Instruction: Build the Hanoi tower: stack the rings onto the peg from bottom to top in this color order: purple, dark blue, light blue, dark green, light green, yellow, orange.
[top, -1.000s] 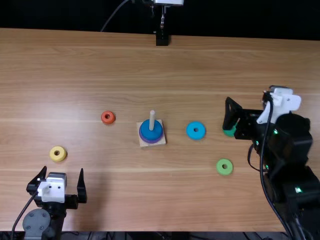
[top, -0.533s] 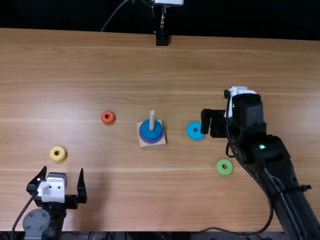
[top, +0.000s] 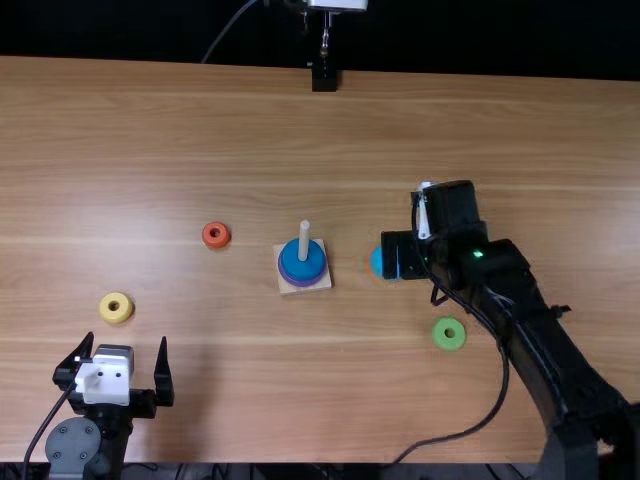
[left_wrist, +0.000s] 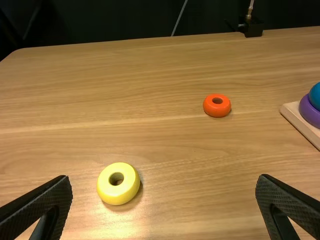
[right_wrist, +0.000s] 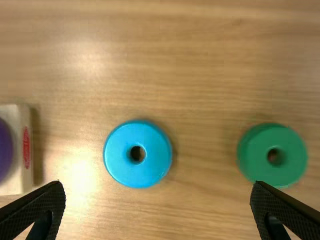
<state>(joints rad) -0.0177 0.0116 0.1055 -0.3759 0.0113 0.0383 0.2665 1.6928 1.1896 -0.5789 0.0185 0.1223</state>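
My right gripper (top: 390, 256) hovers over the light blue ring (top: 376, 262), partly covering it. In the right wrist view, my right gripper (right_wrist: 158, 207) is open, with the light blue ring (right_wrist: 137, 154) and dark green ring (right_wrist: 272, 155) on the table. My left gripper (top: 122, 372), near the table's front edge, stands open; the left wrist view has it (left_wrist: 164, 202) spread as well. A dark blue ring (top: 303, 262) lies on the purple ring (top: 301, 282) around the peg (top: 304, 240). Separate on the wood are the yellow (top: 116, 307), orange (top: 216, 235) and light green (top: 449, 334) rings.
The square wooden base (top: 284, 282) sits mid-table (top: 330, 390), left of the right gripper. A black stand (top: 324, 78) is at the table's far edge. The right arm's cable loops low over the front right part of the table.
The right gripper has swung leftward from beside the dark green ring to the light blue ring. The left arm and the rings keep their places.
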